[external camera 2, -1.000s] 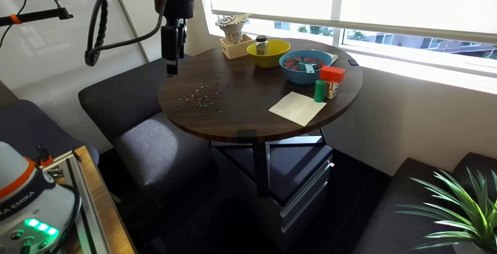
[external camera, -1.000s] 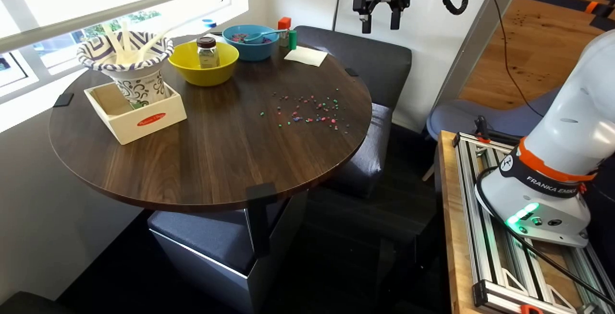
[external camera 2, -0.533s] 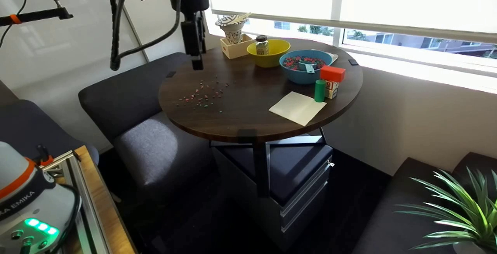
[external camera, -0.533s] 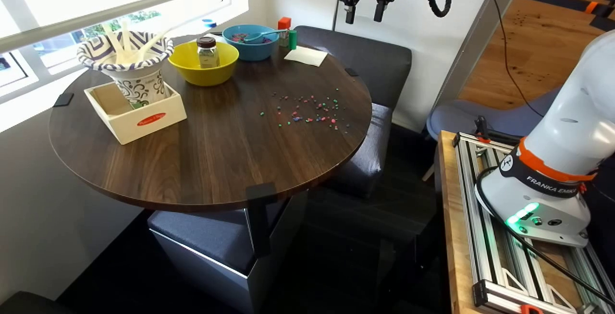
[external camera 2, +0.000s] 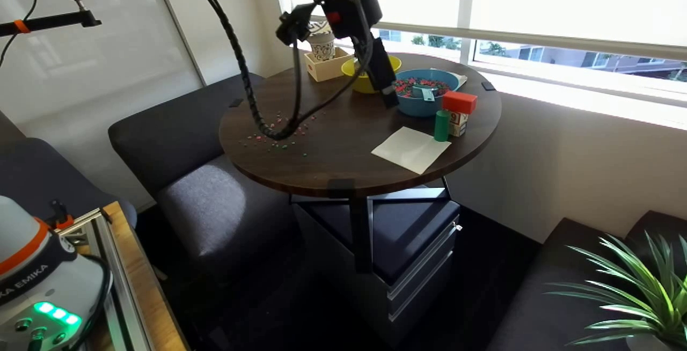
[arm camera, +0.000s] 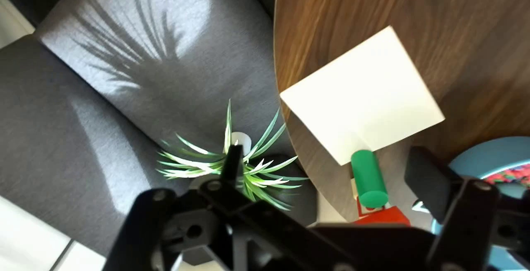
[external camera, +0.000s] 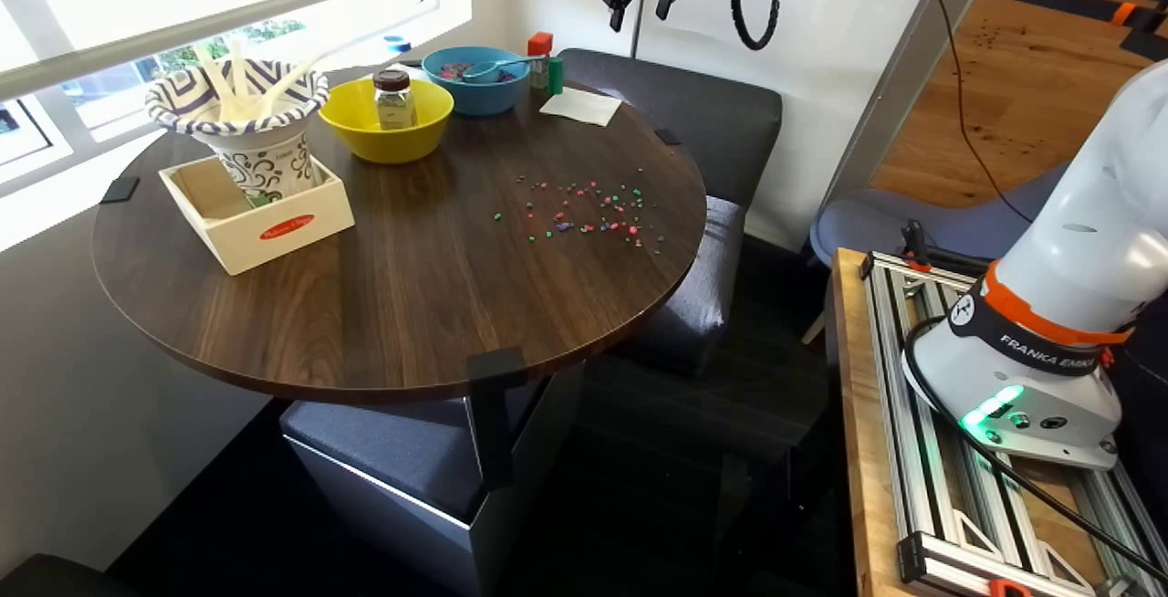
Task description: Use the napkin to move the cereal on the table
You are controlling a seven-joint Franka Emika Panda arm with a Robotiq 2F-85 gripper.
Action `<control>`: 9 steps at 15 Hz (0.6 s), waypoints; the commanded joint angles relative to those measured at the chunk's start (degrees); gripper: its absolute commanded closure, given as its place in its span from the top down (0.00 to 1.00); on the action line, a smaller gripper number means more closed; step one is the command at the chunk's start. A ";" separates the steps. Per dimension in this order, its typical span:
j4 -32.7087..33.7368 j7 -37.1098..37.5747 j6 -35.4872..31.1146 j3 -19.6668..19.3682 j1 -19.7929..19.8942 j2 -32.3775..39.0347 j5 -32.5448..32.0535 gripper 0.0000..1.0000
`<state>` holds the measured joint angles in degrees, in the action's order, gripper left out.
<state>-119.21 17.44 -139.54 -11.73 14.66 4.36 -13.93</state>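
Note:
The napkin is a pale square lying flat on the far side of the dark round table. It also shows in an exterior view and in the wrist view. The cereal is a scatter of tiny coloured bits on the table, apart from the napkin; my arm's cable partly covers it in an exterior view. It is out of the wrist view. My gripper is open, empty and tilted, in the air above the table. In the wrist view the fingers are wide apart, with the napkin beyond them.
A green cylinder and a red-topped box stand at the napkin's corner. A blue bowl, a yellow bowl with a jar, and a wooden box holding a cup stand on the table. A plant stands beside the table.
The gripper has swung across above the table towards the napkin side and has tilted. It stays open. The napkin, cereal and other objects have not moved.

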 commanded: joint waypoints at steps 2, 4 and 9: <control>10.64 -8.58 0.66 -0.46 -0.28 10.63 3.67 1.00; 8.11 -6.21 -0.35 -1.49 -1.11 8.60 2.10 1.00; 9.80 -9.40 -1.70 -0.61 -0.86 10.89 4.44 1.00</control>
<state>-109.26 10.21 -140.01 -12.19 14.44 14.75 -11.66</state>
